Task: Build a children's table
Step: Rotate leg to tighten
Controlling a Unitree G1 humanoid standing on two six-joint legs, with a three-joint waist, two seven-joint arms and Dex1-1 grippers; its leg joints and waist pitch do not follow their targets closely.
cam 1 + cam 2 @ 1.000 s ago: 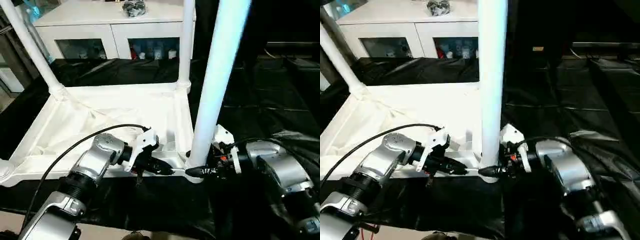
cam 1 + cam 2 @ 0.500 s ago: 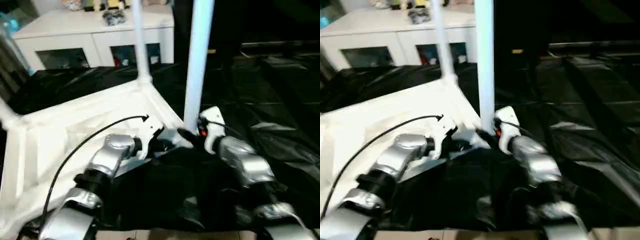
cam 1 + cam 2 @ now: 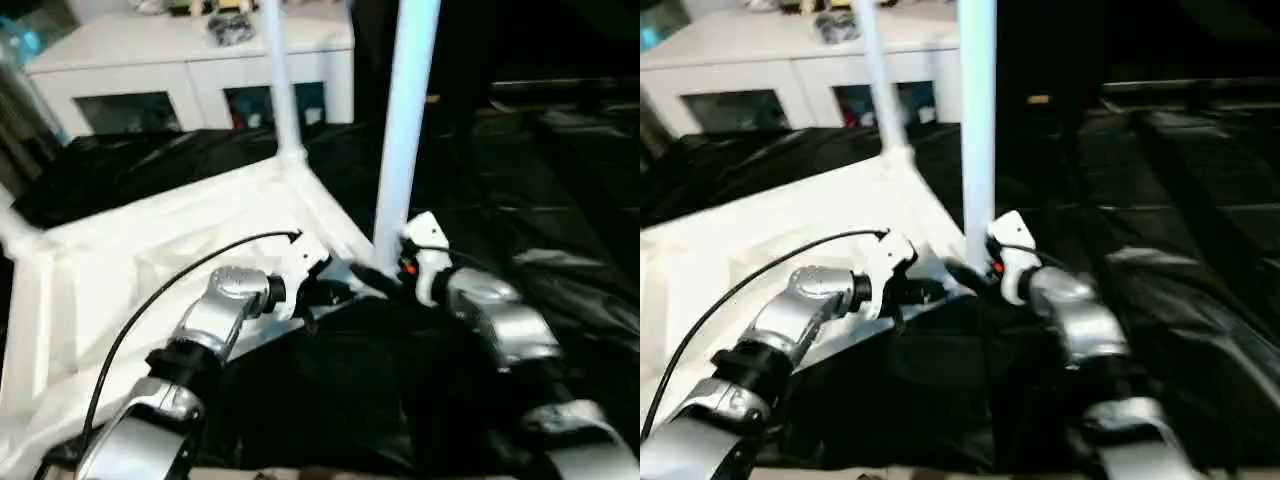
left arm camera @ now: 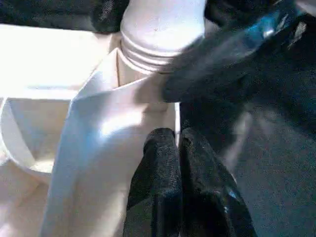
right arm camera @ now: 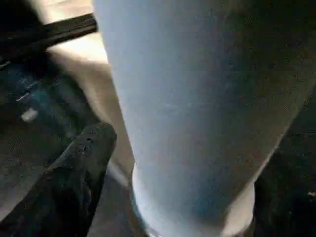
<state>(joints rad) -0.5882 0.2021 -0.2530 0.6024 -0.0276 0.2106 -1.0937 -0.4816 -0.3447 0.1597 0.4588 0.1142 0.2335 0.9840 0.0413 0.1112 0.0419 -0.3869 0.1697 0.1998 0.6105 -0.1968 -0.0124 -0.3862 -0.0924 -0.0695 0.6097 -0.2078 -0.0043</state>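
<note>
- Left gripper (image 4: 178,148): jaws closed on the thin tabletop (image 3: 150,260) rim, gripping it beside the near corner socket.
- Right gripper (image 3: 372,277): jaws spread around the upright leg (image 3: 402,140) seated in that socket.

You see the upturned white tabletop (image 3: 150,250) across the left of the frame on black sheeting (image 3: 520,200), two legs (image 3: 405,130) rising from its corners, both grippers meeting at the near corner in mid-frame, and a white cabinet (image 3: 190,60) at upper left.
</note>
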